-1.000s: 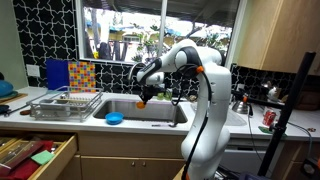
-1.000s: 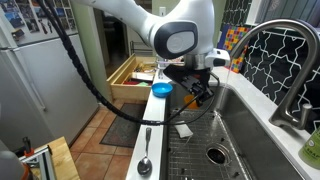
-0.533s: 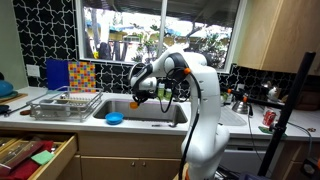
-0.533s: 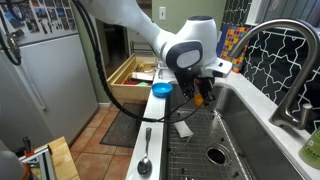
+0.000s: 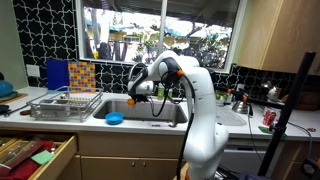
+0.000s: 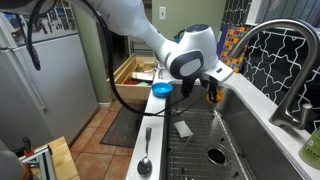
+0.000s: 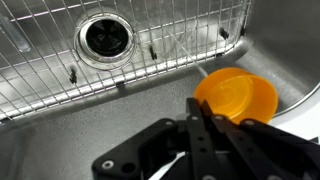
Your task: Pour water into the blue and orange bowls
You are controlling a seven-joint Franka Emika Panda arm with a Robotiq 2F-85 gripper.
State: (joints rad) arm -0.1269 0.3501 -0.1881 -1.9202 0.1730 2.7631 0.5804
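Note:
The orange bowl is small and round. My gripper is shut on its rim and holds it over the steel sink, near the sink wall. In both exterior views the orange bowl shows only as a small orange patch at the fingers. The blue bowl sits on the sink's front edge, apart from the gripper. No water shows in either bowl.
A wire grid and the drain cover the sink floor. A faucet arches over the sink. A dish rack stands beside the sink, a drawer is pulled open below. A spoon lies on the counter edge.
The arm has swung along the sink, carrying the orange bowl with it, toward the end near the blue bowl. The blue bowl has not moved.

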